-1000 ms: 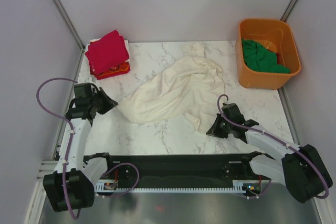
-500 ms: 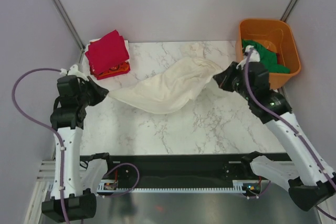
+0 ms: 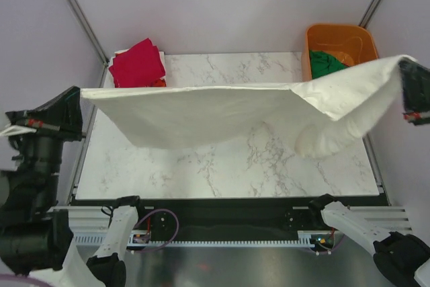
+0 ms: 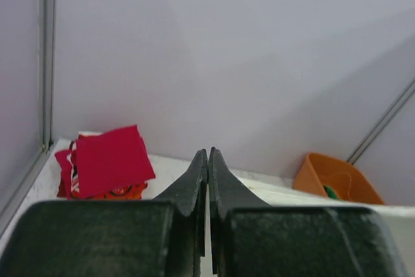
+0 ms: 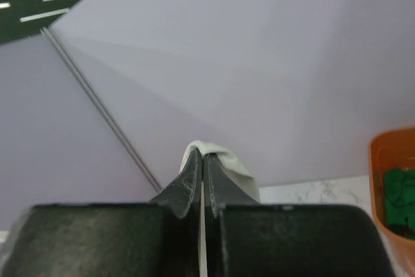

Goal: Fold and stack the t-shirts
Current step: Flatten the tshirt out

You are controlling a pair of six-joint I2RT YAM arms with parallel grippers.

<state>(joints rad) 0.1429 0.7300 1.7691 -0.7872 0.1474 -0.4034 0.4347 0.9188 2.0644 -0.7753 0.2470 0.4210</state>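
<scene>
While it is held aloft, cream-white t-shirt (image 3: 222, 109): stretched wide.
Claws: corners pinched by left gripper (image 3: 76, 95), right gripper (image 3: 405, 66).
Surface: marble table (image 3: 222, 166).
Room: lilac walls (image 3: 222, 5).

Bright, diffuse light, seemingly from overhead; a faint soft shadow on the table (image 3: 201, 166) under the cream-white t-shirt (image 3: 222, 109). The 2 wrist views blur up close.
</scene>
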